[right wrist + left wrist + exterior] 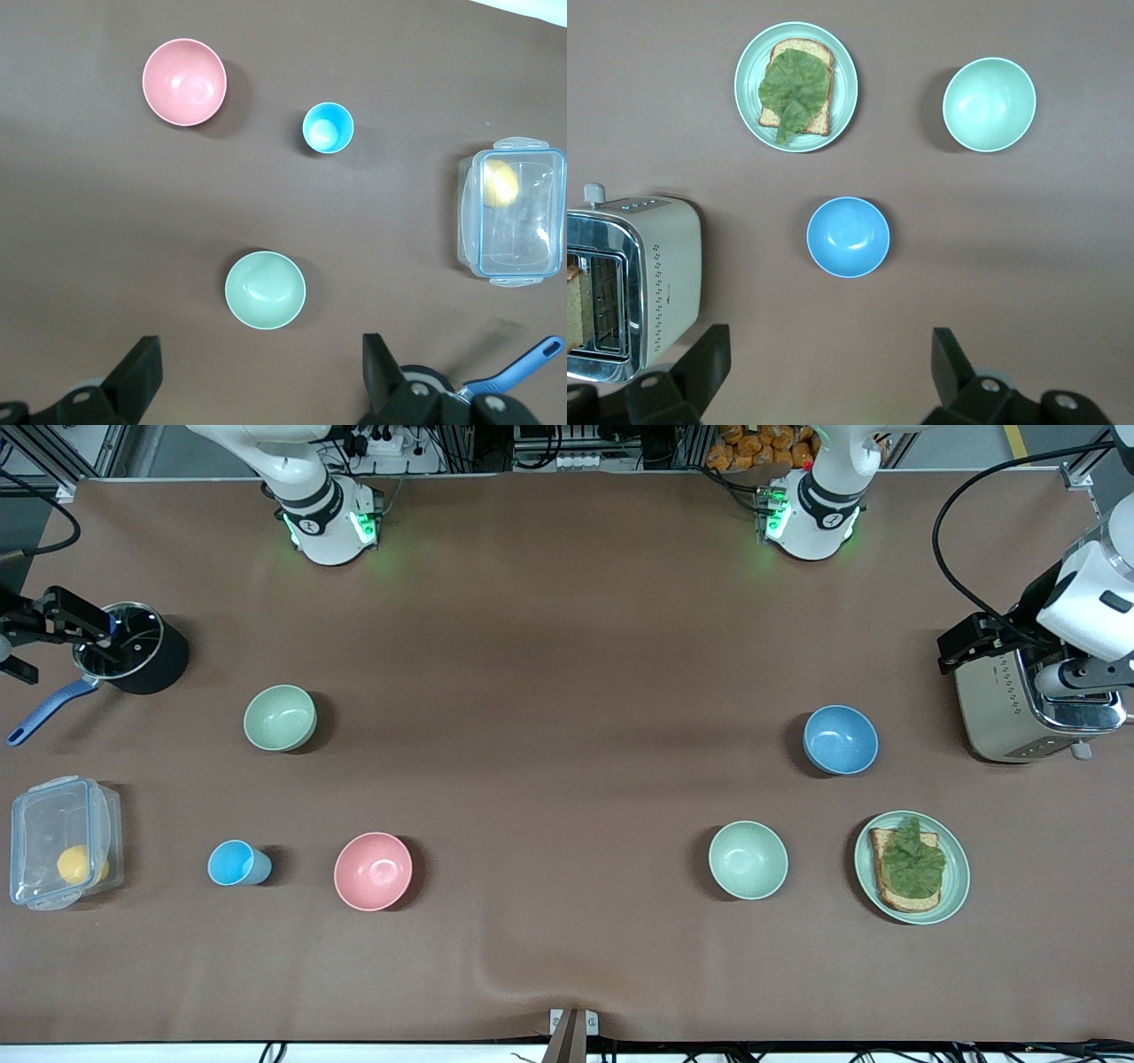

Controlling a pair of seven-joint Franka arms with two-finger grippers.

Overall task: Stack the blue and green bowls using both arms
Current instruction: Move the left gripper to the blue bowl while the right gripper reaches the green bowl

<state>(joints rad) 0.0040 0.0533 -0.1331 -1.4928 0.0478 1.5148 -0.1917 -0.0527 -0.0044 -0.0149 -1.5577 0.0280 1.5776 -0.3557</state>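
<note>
So far nothing is stacked: the brown surface (567, 646) still carries every dish apart from the others. Largest on it is the toaster (1032, 708) at the left arm's edge, with the left pincer (824, 367) up over that end, fingers spread wide and holding nothing. At the opposite edge a black pot (142, 651) with a blue handle sits under the right pincer (257, 376), likewise wide and empty. Nearer the front camera at that edge is a clear lidded box (62, 841) with a yellow fruit (75, 862) inside. Toward the left arm's front corner a green plate (957, 877) bears toast (904, 868) topped with a lettuce leaf.

Now the bowls. The blue bowl (840, 740) stands upright and empty just beside the toaster, toward the middle; in the left wrist view it lies straight ahead of that pincer's open gap (848, 236), so the left arm is plainly the closer one. The green bowl (280, 717), also empty, lies toward the right arm's end, beside the pot, and sits ahead of the right pincer in its own wrist view (265, 289). The two are well apart, so each arm likely takes its own. A paler mint bowl (748, 859), a pink bowl (373, 871) and a small blue cup (236, 863) line the front edge, all empty as far as shows.
</note>
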